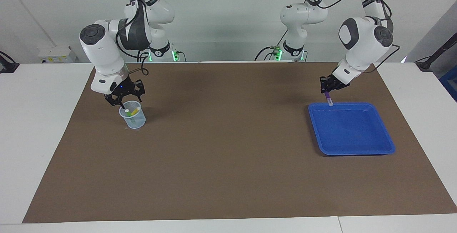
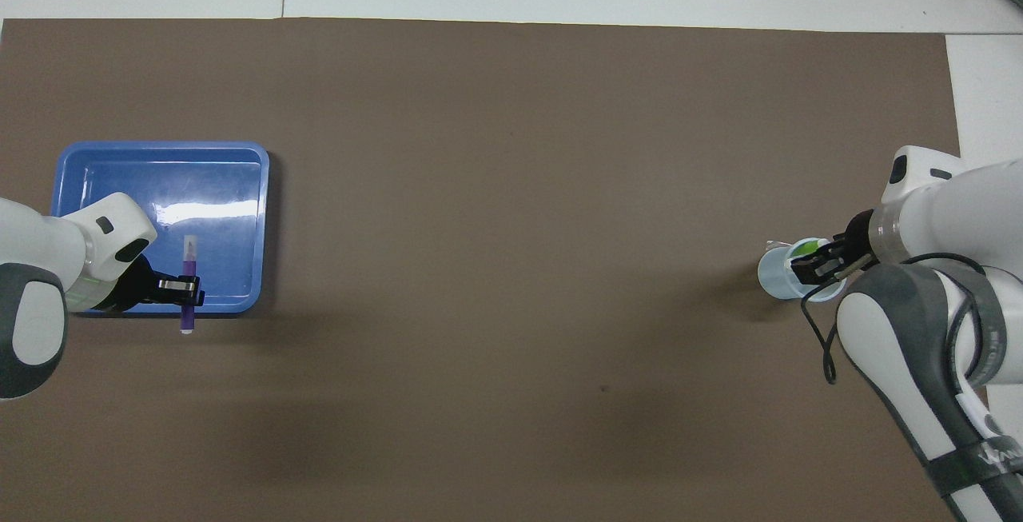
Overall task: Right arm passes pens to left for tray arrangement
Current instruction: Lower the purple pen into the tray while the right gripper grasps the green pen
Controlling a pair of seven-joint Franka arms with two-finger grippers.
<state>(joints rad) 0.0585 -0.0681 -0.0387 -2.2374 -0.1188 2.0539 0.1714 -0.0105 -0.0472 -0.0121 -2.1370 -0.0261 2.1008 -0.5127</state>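
My left gripper (image 1: 329,91) is clamped on the slim purple marker pen with a whitish end (image 1: 328,99), and it hangs over the edge of the shallow bright blue plastic tray with a raised rim (image 1: 371,150) that lies nearest the robots. In the facing view the pen points almost straight down, its pale tip well above the tray's floor, inside that rim. In the overhead view its long axis runs from the robots' end toward the tray's middle, so I judge that the coming move turns on this: the open floor of the tray lies farther from the robots than the pen tip, and the pen has to be carried that way and laid flat.

My right gripper (image 1: 125,99), the one with the looped black cable, sits over the small pale blue translucent cup (image 1: 132,119) at the right arm's end of the table (image 1: 228,176), its fingers spread apart around the cup's mouth. Inside stand the other 2 pens, the light green marker (image 1: 127,113) and the yellow marker (image 1: 135,111), both leaning with their tops just under the fingers. The yellow one tilts more toward the middle of the table.

The tray holds no pen yet, so by my count 1 of 3 is in transit and 2 wait in the cup.

Small lettering shows on the arms' black bands, but I cannot read it.
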